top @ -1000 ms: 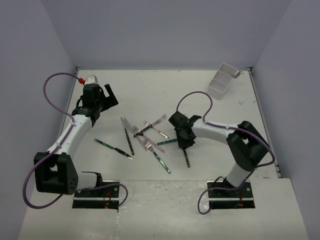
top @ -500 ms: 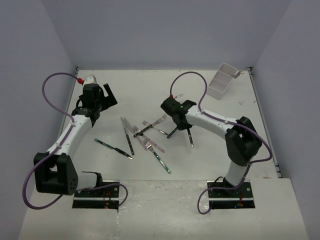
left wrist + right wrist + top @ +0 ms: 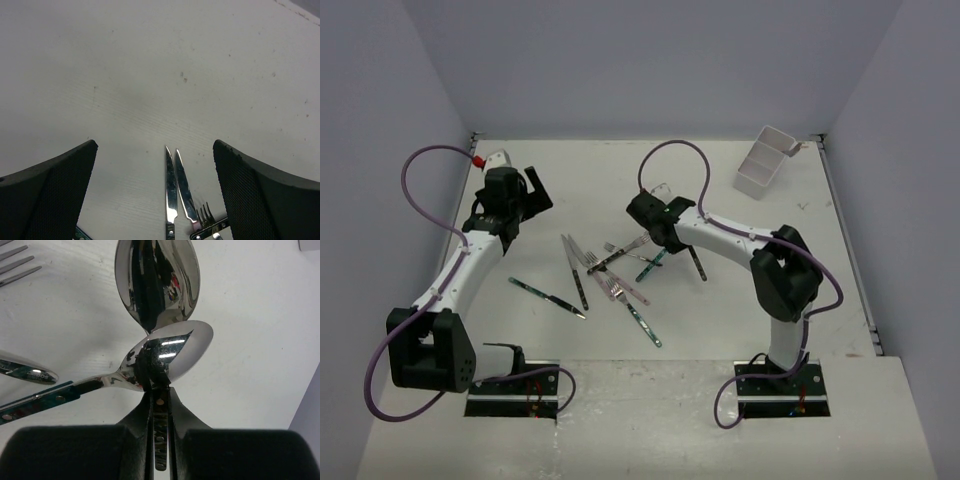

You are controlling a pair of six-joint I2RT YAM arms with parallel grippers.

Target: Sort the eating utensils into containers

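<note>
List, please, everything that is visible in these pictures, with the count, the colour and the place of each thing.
flat white table: one, white, under everything.
small white plastic bin with compartments: one, white, far right corner.
loose metal forks, knives and spoons: about nine, exact count unclear; dark, green or pink handles; scattered mid-table, some crossing.
shiny metal spoon with a dark handle: one, silver, held by its handle.
green-handled metal spoon: one, lying across the held spoon's neck.
robot arms: two, white and black, purple cables, at the near edge.
left fingers: black, open, over two knife tips.
right fingers: black, shut on the held spoon.
</note>
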